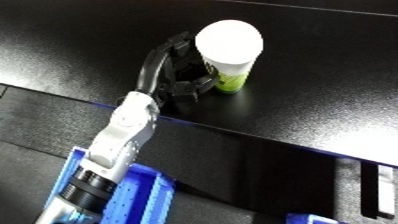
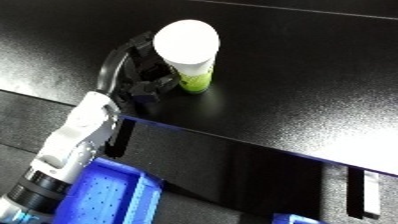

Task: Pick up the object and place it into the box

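Left hand [image 1: 178, 75] curls round upright white-lidded cup [image 1: 228, 52] on black table [image 1: 311, 100] | fingers partly closed, contact unclear | advice: close evenly, lift straight toward near-left blue bin [image 1: 133, 197].

One white-lidded cup [image 1: 229, 55], one black hand [image 1: 174, 75], one blue bin [image 2: 115, 192], one black table [image 1: 302, 100].

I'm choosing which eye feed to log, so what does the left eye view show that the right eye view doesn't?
Both eye views show a white strip at their right edge. The right eye view shows more of the blue bin, including its dotted floor. Both share the left hand curled beside the upright white-lidded cup with a green base on the black table; contact is unclear.
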You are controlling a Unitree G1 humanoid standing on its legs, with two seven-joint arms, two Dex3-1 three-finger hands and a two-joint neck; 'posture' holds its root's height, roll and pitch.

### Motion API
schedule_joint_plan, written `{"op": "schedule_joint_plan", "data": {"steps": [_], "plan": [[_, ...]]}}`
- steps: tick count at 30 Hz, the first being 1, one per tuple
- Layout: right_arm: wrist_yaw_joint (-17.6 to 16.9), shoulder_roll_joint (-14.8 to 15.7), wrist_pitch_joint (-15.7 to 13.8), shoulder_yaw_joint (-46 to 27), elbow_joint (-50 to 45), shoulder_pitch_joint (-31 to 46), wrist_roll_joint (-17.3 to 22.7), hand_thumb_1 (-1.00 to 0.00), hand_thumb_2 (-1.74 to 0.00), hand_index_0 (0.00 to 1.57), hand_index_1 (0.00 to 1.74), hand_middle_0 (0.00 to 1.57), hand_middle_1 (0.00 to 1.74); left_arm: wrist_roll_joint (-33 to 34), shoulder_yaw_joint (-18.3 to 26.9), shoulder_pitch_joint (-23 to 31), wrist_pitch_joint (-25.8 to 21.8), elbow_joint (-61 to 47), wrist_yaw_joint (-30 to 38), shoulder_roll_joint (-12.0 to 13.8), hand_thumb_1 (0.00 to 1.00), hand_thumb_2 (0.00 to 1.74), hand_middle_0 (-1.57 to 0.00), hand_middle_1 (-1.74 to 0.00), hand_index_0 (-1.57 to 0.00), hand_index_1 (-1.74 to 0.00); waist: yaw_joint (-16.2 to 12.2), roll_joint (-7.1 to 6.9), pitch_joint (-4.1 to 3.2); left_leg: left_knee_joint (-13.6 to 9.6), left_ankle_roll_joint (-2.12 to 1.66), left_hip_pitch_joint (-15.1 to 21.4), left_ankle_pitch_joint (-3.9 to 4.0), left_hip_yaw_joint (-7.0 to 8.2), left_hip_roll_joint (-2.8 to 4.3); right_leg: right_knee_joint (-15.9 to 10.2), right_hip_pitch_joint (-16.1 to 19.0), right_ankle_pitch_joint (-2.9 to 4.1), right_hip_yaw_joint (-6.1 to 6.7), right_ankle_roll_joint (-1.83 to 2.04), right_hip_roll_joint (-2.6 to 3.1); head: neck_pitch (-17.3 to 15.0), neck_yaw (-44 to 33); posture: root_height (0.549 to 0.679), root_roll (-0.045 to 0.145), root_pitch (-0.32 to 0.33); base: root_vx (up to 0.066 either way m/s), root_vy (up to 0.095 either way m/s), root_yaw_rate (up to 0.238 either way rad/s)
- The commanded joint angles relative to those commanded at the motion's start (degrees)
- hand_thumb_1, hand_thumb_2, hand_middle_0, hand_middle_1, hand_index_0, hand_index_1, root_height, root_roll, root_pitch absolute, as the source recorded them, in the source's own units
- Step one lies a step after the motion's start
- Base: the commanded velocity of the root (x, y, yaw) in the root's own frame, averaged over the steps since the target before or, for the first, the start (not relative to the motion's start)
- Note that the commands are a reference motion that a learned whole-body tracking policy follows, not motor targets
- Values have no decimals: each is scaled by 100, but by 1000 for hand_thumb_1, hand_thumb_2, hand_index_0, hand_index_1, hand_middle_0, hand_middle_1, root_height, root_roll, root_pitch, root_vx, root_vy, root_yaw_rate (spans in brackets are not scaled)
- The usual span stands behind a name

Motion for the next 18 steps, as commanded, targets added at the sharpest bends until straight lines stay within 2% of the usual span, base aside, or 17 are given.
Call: {"op": "schedule_joint_plan", "data": {"steps": [10, 18], "plan": [[-1, 24, 15, -8, 57, 21, 14, 0, 0, 0, 0, 0, 0, 23, -90, -130, 27, 169, -89, 19, 1000, 1740, -1570, -1740, -1570, -1740, -23, 20, -40, 4, -9, 40, -14, -13, 8, 0, 43, -18, -6, 6, -18, 29, -72, 603, 26, -50, -5, -7, -2], [41, 8, -23, -4, 86, 78, -3, 0, 0, 0, 0, 0, 0, -412, 38, -71, -140, 130, -174, 64, 1000, 1740, -1570, -1740, -1570, -1740, -10, 64, -50, 21, -20, 56, -18, -46, -7, 58, 53, -71, -19, -11, -35, 247, -125, 602, 30, -55, -17, 1, 31]]}}
